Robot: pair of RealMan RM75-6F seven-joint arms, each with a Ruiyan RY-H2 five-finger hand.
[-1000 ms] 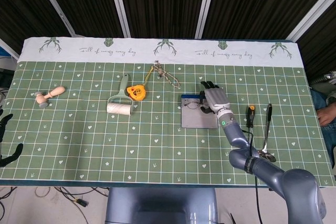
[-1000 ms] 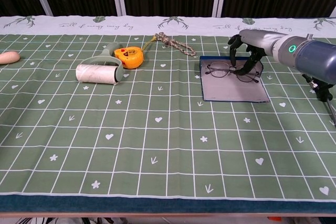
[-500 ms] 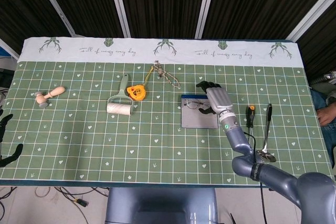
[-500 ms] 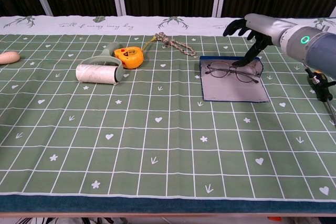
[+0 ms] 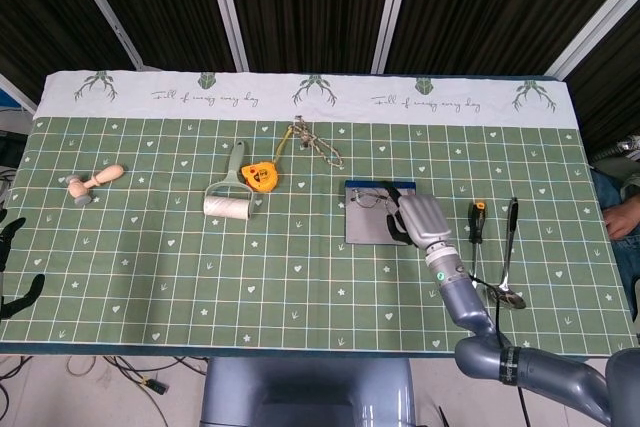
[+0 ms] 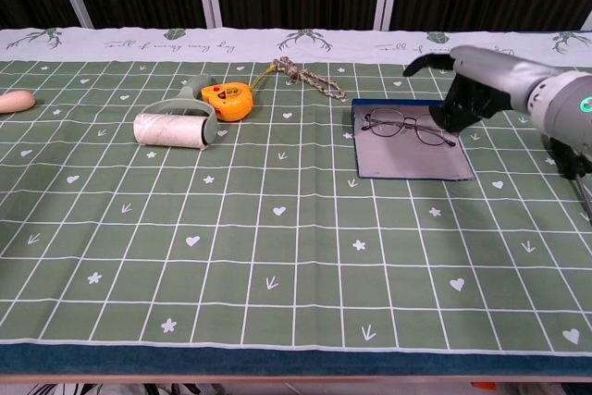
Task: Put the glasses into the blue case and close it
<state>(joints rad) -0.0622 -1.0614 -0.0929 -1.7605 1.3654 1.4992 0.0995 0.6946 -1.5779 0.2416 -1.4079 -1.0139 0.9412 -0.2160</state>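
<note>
Where green cloth (image 6: 277, 228) spreads, dark curtains (image 5: 310, 7).

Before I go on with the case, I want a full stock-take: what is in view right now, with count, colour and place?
glasses: one, thin dark frame, lying in the open case
case: one, blue with grey inside, open flat, right of centre
tape measure: one, orange, behind the roller
lint roller: one, white roll, green handle, left of centre
rope: one, tan, coiled at back
wooden tool: one, light wood, far left
screwdriver: one, black and orange, right
spoon: one, metal, far right
right hand: above the case's right end, holding nothing
left hand: dark fingers at left edge
</note>
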